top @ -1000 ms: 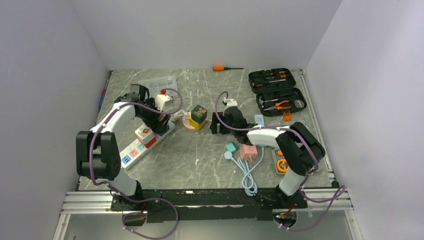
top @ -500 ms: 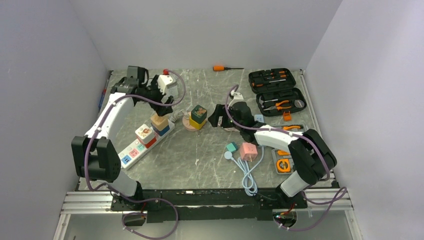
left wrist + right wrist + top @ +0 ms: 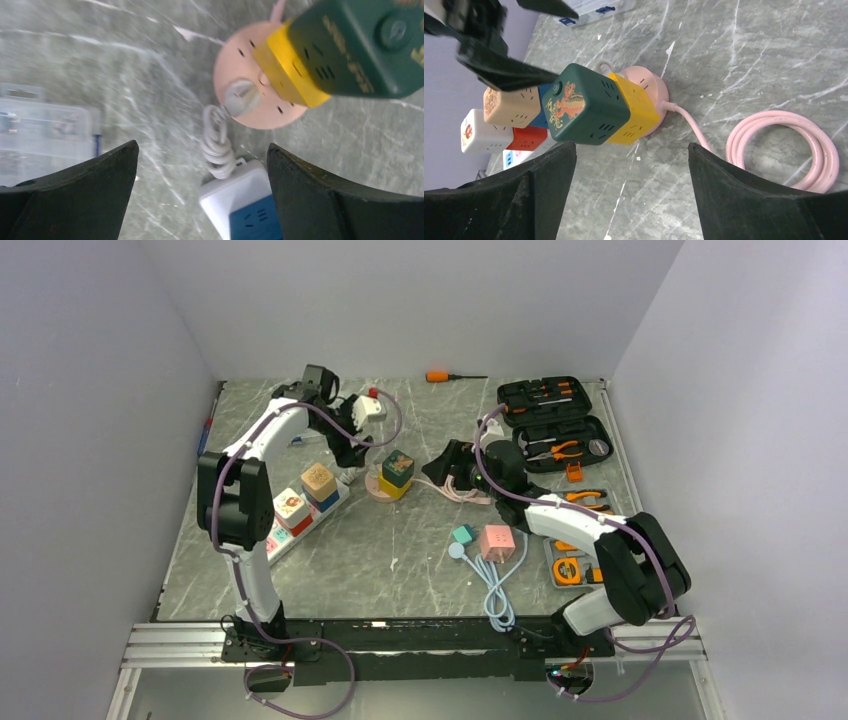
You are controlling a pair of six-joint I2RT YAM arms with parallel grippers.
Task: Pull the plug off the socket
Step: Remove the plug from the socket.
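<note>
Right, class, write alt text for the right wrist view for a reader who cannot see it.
A green cube plug, stacked on a yellow cube, stands in a round pink socket on a grey marble table. The pink cable coils at the right; the right gripper, open and empty, frames the bottom.

plain pale lavender-white walls (image 3: 400,300) on three sides, grey marble-look worktop (image 3: 400,540) with white veins, aluminium rail (image 3: 160,645) along near edge, even diffuse light
</note>
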